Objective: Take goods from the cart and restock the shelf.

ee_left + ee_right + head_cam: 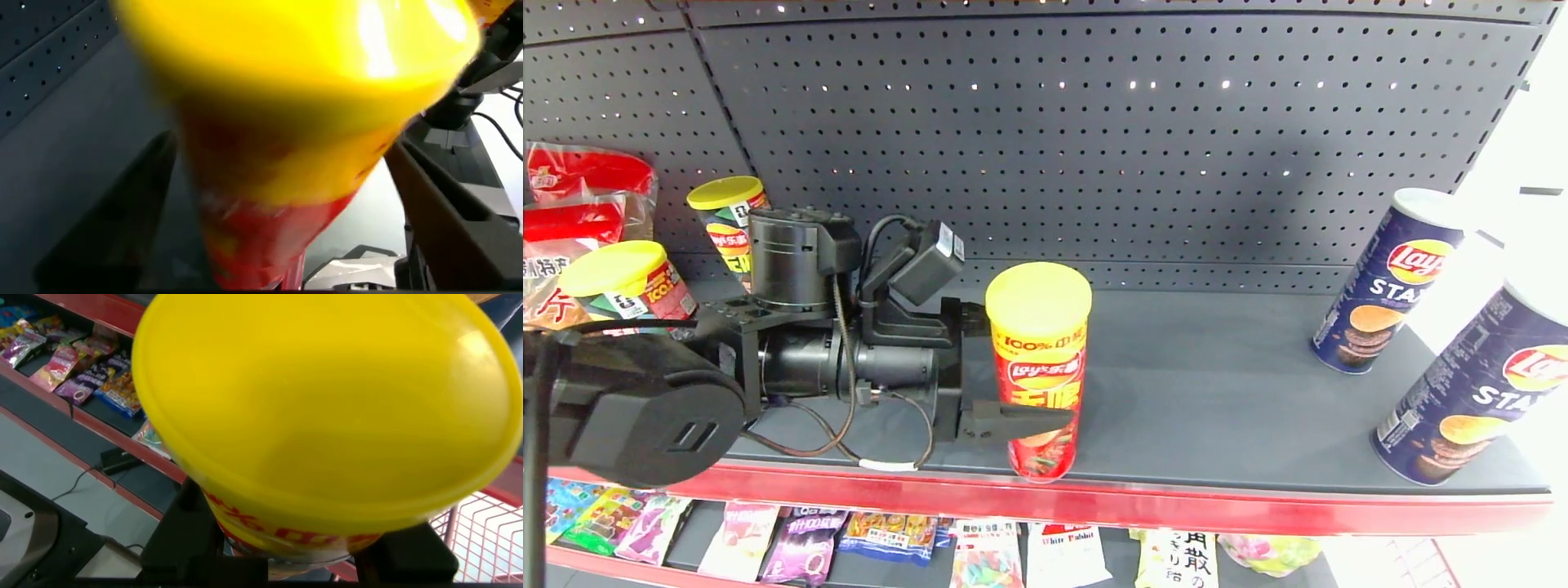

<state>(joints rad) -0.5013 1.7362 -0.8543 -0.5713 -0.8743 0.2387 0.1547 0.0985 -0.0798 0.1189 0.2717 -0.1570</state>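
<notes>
A red chips can [1039, 371] with a yellow lid stands upright on the dark shelf [1217, 392], close to its red front edge. My left gripper [1027, 367] reaches in from the left and straddles the can at mid-height, one finger in front and one behind. In the left wrist view the can [278, 163] sits between the fingers [433, 204] with a small gap on each side, so the gripper [278, 212] is open. My right gripper [294, 555] is shut on a second yellow-lidded can [327, 416], held away from the shelf.
Two blue chips cans [1388, 278] [1474, 384] stand at the shelf's right end. Two yellow-lidded cans [625, 282] and red bags [580, 196] crowd the left. Snack bags [890, 535] fill the shelf below. Bare shelf lies between the red and blue cans. A red wire cart [482, 539] is nearby.
</notes>
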